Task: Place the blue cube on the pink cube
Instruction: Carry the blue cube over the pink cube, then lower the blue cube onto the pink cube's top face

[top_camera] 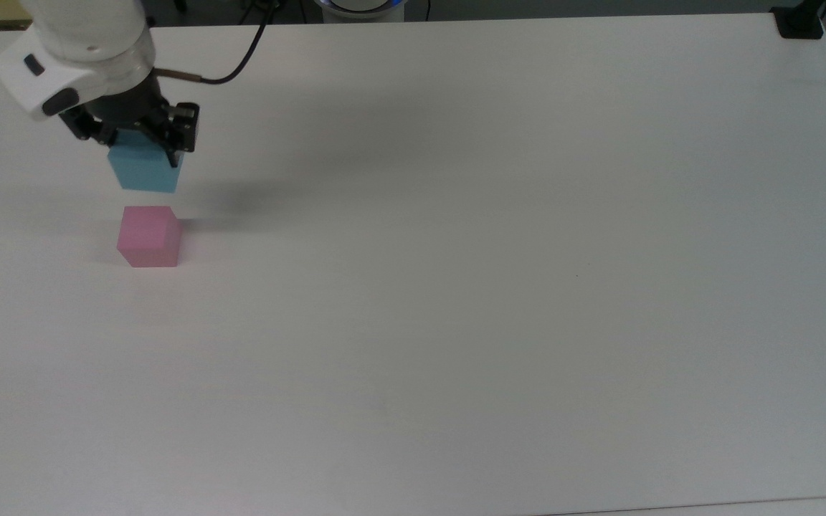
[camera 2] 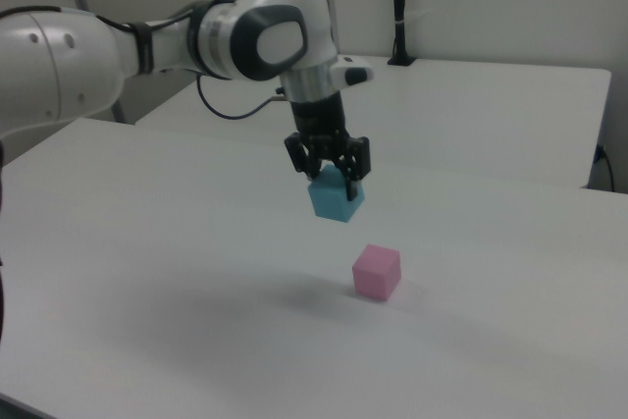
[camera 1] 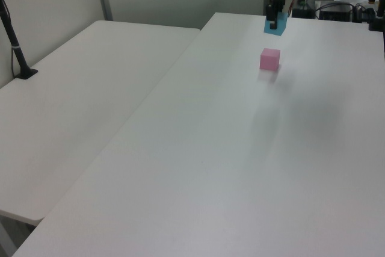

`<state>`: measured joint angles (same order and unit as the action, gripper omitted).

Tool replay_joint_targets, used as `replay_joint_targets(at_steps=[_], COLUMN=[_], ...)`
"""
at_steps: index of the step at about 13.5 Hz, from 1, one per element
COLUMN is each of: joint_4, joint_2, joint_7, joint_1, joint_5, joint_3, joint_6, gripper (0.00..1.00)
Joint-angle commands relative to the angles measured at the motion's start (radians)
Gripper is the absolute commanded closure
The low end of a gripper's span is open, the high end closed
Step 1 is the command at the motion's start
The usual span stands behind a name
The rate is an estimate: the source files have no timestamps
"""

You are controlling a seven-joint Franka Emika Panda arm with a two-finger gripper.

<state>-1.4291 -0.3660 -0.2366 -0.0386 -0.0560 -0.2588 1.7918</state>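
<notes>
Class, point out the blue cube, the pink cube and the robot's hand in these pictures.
blue cube (top_camera: 142, 174), top view, on its front face below the hand.
pink cube (camera 2: 377, 272), right view, on its near face.
hand (camera 2: 329, 174), right view, midway between the fingertips clamped on the blue cube.

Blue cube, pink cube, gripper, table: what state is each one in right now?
blue cube: held in the air, clear of the table, not yet above the pink cube.
pink cube: resting flat on the table, nothing on top, untouched.
gripper: shut on the blue cube, pointing down.
table: white, carrying the pink cube.
</notes>
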Motion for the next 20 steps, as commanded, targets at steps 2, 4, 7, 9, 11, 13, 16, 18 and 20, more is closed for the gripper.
replay_joint_targets(at_steps=[2, 4, 7, 9, 11, 13, 16, 18, 20], joint_4=[0.045, 0.045, 0.042, 0.042, 0.044, 0.044, 0.044, 0.042, 0.041], joint_2=[-0.088, -0.123, -0.146, -0.157, -0.171, -0.179, -0.191, -0.192, -0.192], joint_7=[-0.035, -0.035, -0.035, -0.035, -0.035, -0.036, -0.049, -0.052, -0.062], joint_1=[-0.044, -0.052, -0.06, -0.066, -0.067, -0.075, -0.083, -0.084, -0.084], joint_5=[0.028, 0.039, 0.059, 0.074, 0.074, 0.076, 0.076, 0.076, 0.076], joint_3=[0.006, 0.007, 0.01, 0.01, 0.012, 0.01, 0.01, 0.012, 0.012], joint_6=[0.058, 0.093, 0.097, 0.098, 0.113, 0.132, 0.141, 0.141, 0.143], gripper=[0.71, 0.71, 0.71, 0.71, 0.71, 0.71, 0.69, 0.65, 0.46])
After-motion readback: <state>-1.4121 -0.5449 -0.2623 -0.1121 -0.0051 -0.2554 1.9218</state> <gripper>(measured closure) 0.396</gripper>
